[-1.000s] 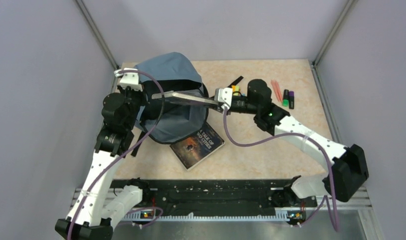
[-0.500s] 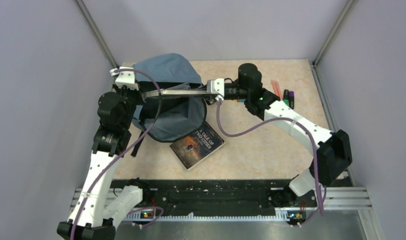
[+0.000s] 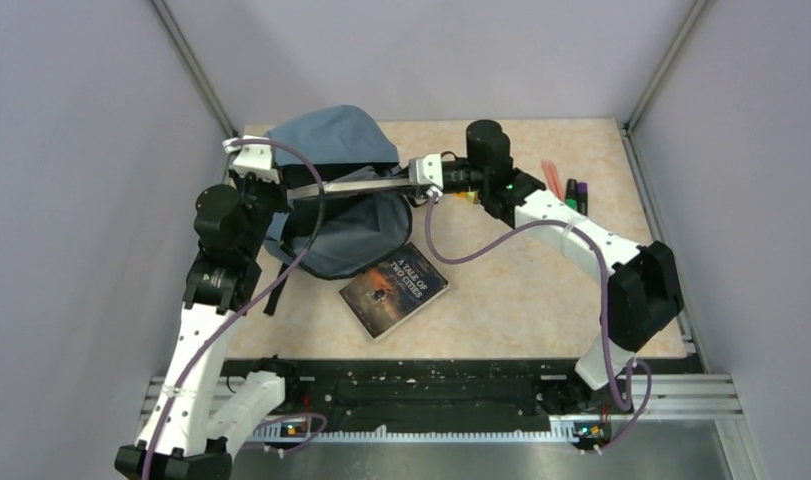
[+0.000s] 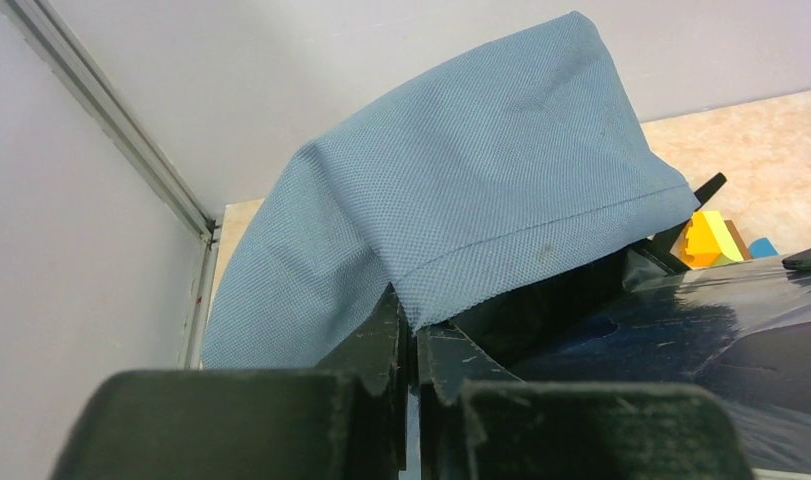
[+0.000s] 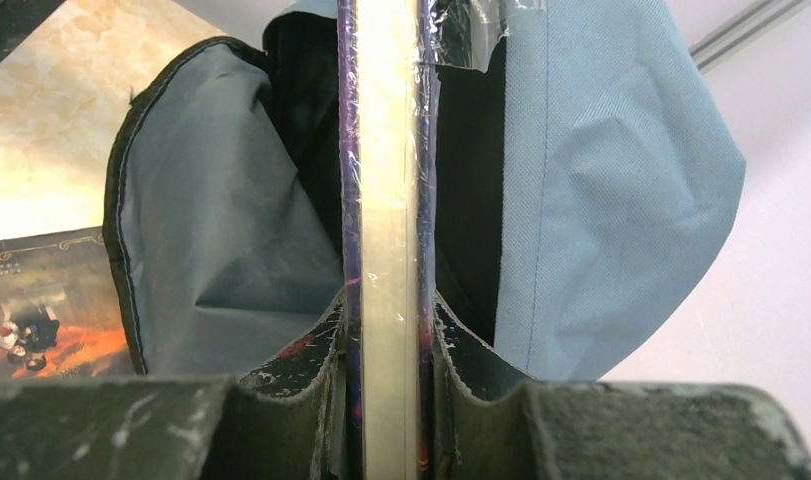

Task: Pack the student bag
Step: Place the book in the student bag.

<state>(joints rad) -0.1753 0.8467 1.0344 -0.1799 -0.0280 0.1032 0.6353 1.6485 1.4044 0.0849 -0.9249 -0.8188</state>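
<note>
Two arms meet at the bag, which sits at the table's far left. Left gripper is pinched tight on the bag's blue flap. Right gripper clamps a book edge-on, its far end inside the bag's mouth. Another book lies just beside the bag.

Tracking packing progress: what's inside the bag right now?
A book, held edge-on, reaches into the bag's open mouth. Only dark lining shows around it; anything deeper is hidden by fabric.
</note>
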